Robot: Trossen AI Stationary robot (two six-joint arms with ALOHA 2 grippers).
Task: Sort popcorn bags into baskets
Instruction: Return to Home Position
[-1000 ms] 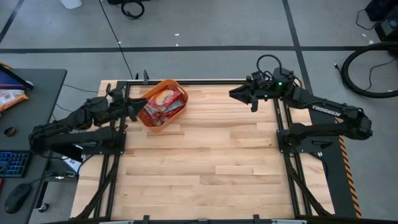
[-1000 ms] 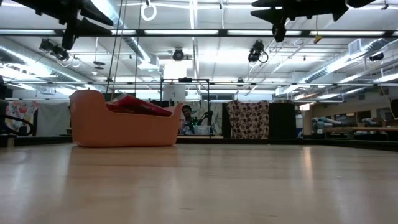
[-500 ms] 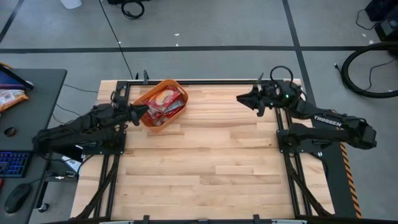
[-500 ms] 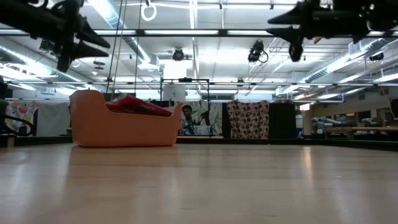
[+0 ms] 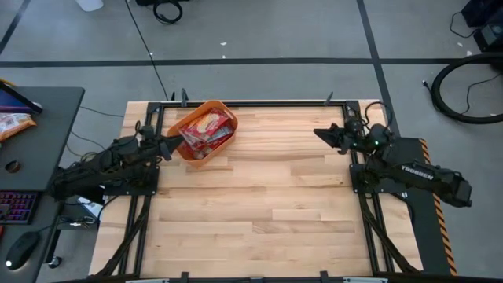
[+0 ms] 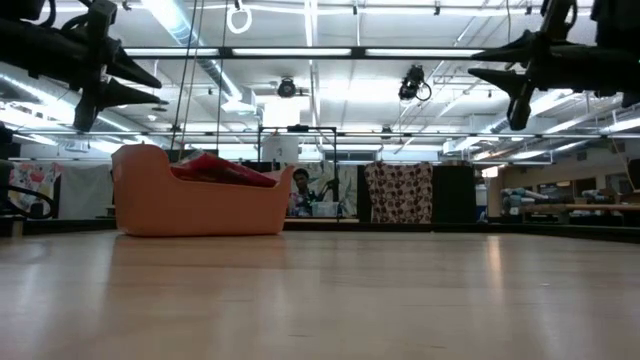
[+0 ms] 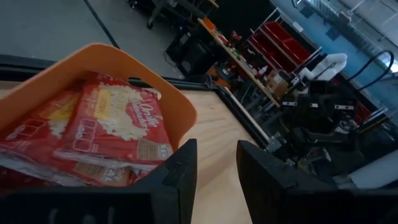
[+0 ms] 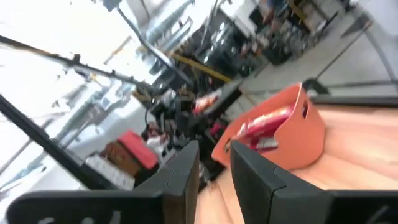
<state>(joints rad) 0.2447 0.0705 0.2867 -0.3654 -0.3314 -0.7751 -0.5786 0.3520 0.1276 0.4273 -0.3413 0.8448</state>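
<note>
Near the bench's [image 5: 259, 196] left edge, popcorn bags [image 5: 208, 130] fill the orange basket [image 5: 174, 126] (heaped high); left hand [image 5: 165, 146] and right hand [image 5: 321, 134] hover empty.

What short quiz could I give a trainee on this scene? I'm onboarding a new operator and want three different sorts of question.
1. True or false: a popcorn bag lies on the bare table outside the orange basket.
2. Where does the basket stand? A. in the table corner by the left arm; B. mid-table; C. at the table's right edge.
3. What do the jaws of the left arm and of the right arm hold?

Key: 1. False: every bag in view lies in the basket. 2. A. 3. Nothing: both pairs of jaws are empty, raised above the table.
</note>
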